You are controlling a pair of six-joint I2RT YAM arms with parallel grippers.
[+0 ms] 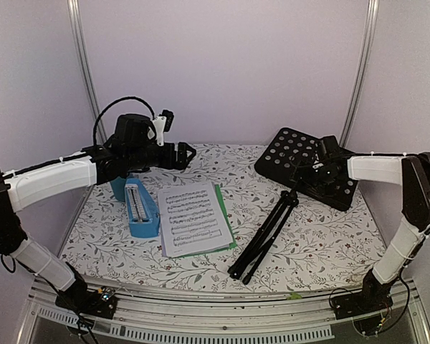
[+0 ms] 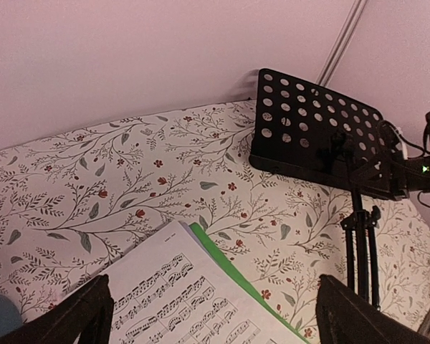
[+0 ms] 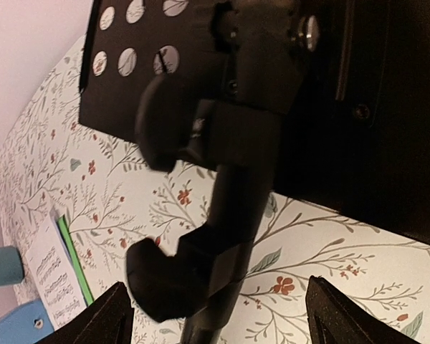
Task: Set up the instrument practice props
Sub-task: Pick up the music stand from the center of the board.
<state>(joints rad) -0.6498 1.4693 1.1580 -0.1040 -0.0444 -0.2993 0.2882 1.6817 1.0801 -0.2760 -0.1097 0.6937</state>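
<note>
The black music stand lies flat on the table, its perforated desk (image 1: 301, 163) at the back right and its folded tripod legs (image 1: 264, 238) pointing toward the front. My right gripper (image 1: 317, 173) hovers over the stand's neck. In the right wrist view the pole (image 3: 238, 201) and a clamp knob (image 3: 158, 281) sit between the spread fingers of that gripper (image 3: 218, 319), untouched. White sheet-music pages (image 1: 192, 218) lie on a green page (image 2: 238, 278) at the table's middle. The blue metronome (image 1: 140, 209) lies left of them. My left gripper (image 1: 186, 155) hangs open above the pages (image 2: 173, 295).
A teal cup (image 1: 118, 189) stands behind the metronome, partly hidden by my left arm. The floral tablecloth (image 1: 229, 166) covers the table. White walls with metal corner posts (image 1: 82, 64) close in the back and sides.
</note>
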